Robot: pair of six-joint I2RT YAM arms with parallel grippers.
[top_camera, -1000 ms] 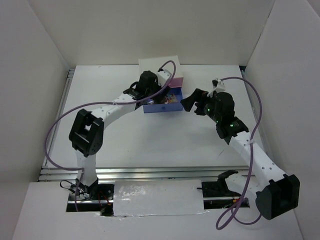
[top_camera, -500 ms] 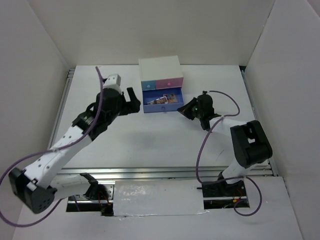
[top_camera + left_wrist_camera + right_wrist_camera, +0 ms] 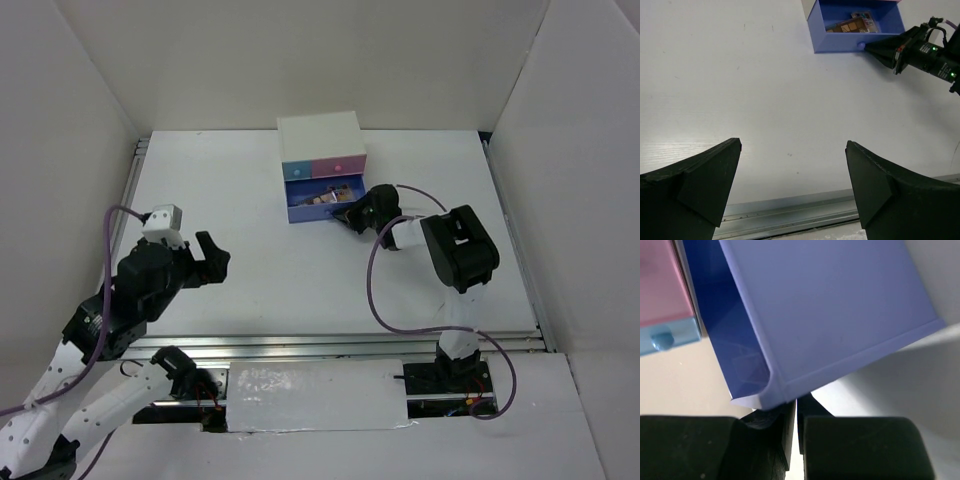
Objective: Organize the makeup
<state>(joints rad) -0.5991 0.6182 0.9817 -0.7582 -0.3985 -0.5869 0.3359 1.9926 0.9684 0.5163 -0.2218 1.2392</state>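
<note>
My right gripper, jaws pressed together, meets the drawer; my left gripper gapes wide. A skewed push could jam it and jostle the makeup.

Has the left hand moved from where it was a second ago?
Yes. The left hand has pulled back from the white drawer box toward the near left of the table.

- White box: one light-blue drawer front and one pink drawer front.
- Open drawer: periwinkle blue outside, deeper blue inside.
- Eyeshadow palette: brown and tan squares.
- Table: white.
- Left gripper and right gripper: black, the right one with small green lights.
- Cable: purple.
</note>
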